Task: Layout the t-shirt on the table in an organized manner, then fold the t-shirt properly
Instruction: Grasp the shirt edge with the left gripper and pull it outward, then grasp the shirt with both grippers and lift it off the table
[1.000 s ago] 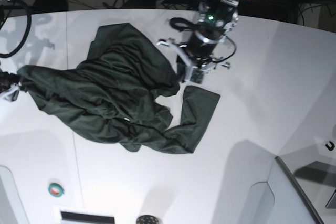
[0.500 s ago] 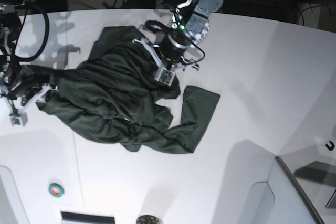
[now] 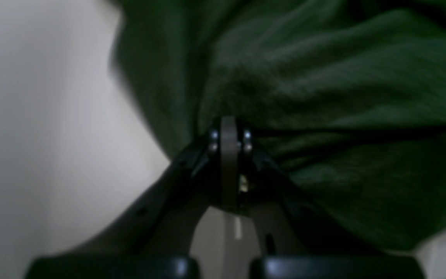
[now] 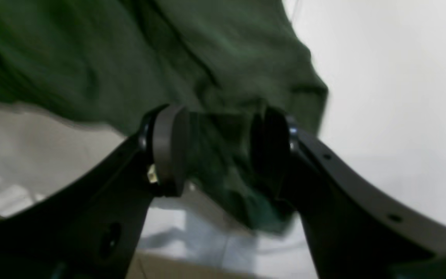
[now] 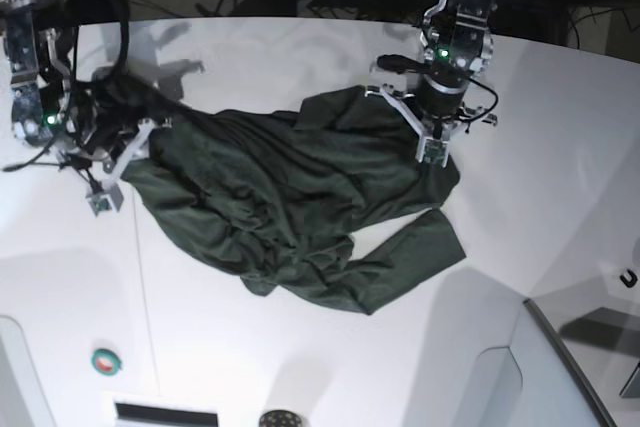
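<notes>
t-shirt (image 5: 290, 197): dark green, wrinkling, stretching between both grippers over the table (image 5: 560, 147)
left gripper (image 3: 229, 135): pinching the cloth's edge tight
right gripper (image 4: 219, 149): part open around a bunched fold

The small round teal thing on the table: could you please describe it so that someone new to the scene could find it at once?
Start from the table, whose middle is covered by the t-shirt. Move to the near left part of the table, well clear of the cloth. The small round teal disc with a reddish centre lies there alone, the only colourful spot on bare white.
</notes>
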### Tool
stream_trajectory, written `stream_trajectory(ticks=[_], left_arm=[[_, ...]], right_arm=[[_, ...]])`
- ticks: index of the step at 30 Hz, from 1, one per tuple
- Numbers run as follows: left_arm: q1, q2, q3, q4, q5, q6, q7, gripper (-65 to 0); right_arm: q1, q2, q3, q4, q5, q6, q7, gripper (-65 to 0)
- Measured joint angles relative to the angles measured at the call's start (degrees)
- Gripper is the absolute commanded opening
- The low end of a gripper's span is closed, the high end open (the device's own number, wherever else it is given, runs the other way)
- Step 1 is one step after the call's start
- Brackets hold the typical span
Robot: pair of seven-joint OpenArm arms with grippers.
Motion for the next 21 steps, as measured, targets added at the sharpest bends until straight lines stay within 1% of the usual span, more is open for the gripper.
stream_trajectory(ticks=[2, 3, 5, 6, 7, 8, 11, 13, 14, 15, 17, 18, 19, 21], left_arm=[[0.57, 0.26, -1.60, 4.48, 0.02, 0.11, 0.09, -65.0], [0.72, 0.22, -1.81, 6.75, 0.02, 0.17, 1.25, -65.0], [1.01, 0.17, -2.12, 9.68, -0.04, 0.24, 5.79, -65.0], [1.38, 0.22, -2.14, 10.58, -0.17, 0.24, 7.58, -65.0], [2.21, 0.22, -2.21, 11.37, -0.15, 0.31, 8.24, -64.3], [3.10, 0.13, -2.23, 12.13, -0.17, 0.28, 8.31, -59.6], [3.69, 0.42, -2.10, 12.00, -0.20, -0.13, 8.59, -43.3], [2.93, 0.46, -2.12, 9.49, -0.37, -0.11, 7.74, -35.2], [2.62, 0.44, -2.12, 7.82, -0.09, -0.07, 7.82, -32.4], [2.45, 0.44, -2.12, 6.10, -0.17, -0.07, 7.67, -30.6], [2.16, 0.42, -2.12, 2.75, -0.37, -0.11, 6.97, -29.8], [1.86, 0.44, -2.12, 0.87, -0.15, -0.13, 5.42, -29.8], [1.49, 0.44, -2.05, -0.79, -0.42, -0.11, 2.43, -29.8], [-0.35, 0.55, -1.73, -3.96, -0.52, -0.09, -0.33, -30.1]], right_arm=[[-2.82, 1.22, -1.29, 4.63, -2.80, -0.09, -0.02, -35.0], [-3.96, 1.33, -1.70, 6.69, -5.09, -0.09, -0.04, -35.0], [-5.79, 0.66, -2.19, 9.51, -9.53, -0.04, 0.50, -35.0], [-6.64, -0.24, -2.34, 9.97, -11.17, -0.04, 1.09, -35.0], [-7.04, -1.27, -2.75, 9.44, -13.09, -0.02, 1.05, -35.0], [-7.15, -1.95, -3.80, 8.35, -15.23, -0.02, 1.33, -35.0], [-7.30, -3.32, -6.99, 4.52, -19.89, -0.02, 5.38, -35.0], [-7.10, -4.63, -7.87, 2.43, -21.49, -0.02, 6.95, -35.1], [-6.97, -5.35, -8.07, 1.60, -22.51, -0.02, 7.30, -35.1], [-6.78, -6.03, -8.15, 0.44, -23.65, -0.02, 7.78, -35.1], [-5.73, -7.02, -8.26, -1.90, -25.38, 0.02, 7.52, -35.3], [-5.20, -7.37, -8.31, -2.97, -25.44, 0.02, 7.61, -35.4], [-4.57, -7.61, -8.41, -3.98, -25.64, 0.02, 7.76, -35.6], [-3.74, -7.61, -8.39, -5.62, -25.62, 0.02, 8.87, -35.9]])
